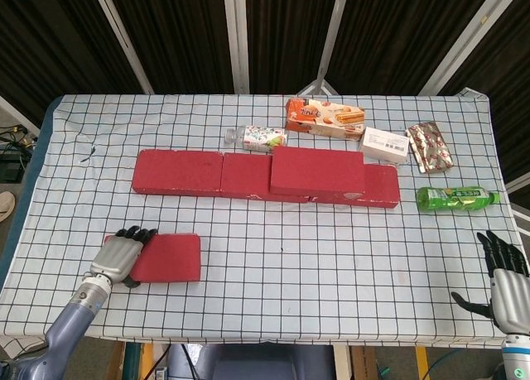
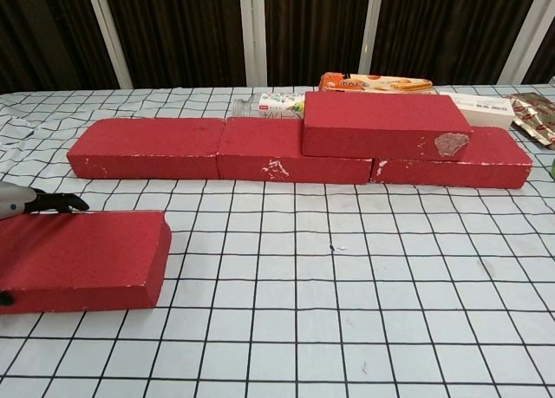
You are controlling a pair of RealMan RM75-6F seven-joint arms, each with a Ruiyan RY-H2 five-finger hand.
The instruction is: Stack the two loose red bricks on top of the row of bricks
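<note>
Red brick (image 1: 168,257): lying flat at the near-left of the table, long axis running left-right, parallel to the row (image 1: 248,178).
Left hand (image 1: 121,258): gripping the brick's left end.
Right hand (image 1: 502,272): spreading empty, far right, well apart.
Row: lying beyond the brick, up-right.

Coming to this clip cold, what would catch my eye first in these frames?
The row of red bricks across the middle of the checked table, with one red brick already stacked on its right part. Next, the loose red brick near the front left edge, gripped at its left end by the left hand. The right hand hangs open at the front right corner, holding nothing.
</note>
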